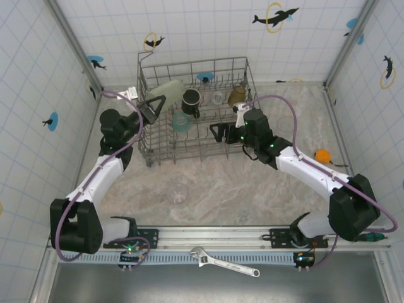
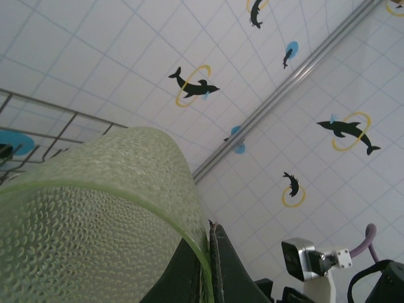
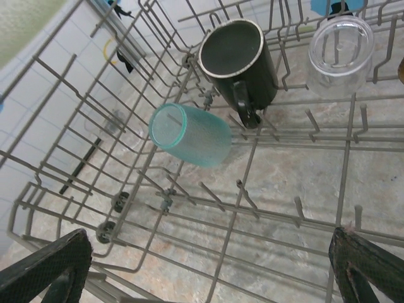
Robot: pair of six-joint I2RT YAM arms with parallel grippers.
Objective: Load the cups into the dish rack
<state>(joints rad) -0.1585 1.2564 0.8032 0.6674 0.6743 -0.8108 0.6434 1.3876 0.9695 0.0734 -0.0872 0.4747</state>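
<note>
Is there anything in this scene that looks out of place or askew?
Yes. A wrench lies on the near edge rail, unrelated to dishes. Inside the dish rack, the teal cup lies on its side rather than standing upright.

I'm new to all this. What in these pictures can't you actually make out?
1. Left wrist view: the pale green cup, close to the lens, hides most of the dish rack.
2. Right wrist view: the bottom edge cuts off all but the fingertips of the open right gripper.
3. Top view: the clear glass before the rack is too faint to tell upright from tipped.
</note>
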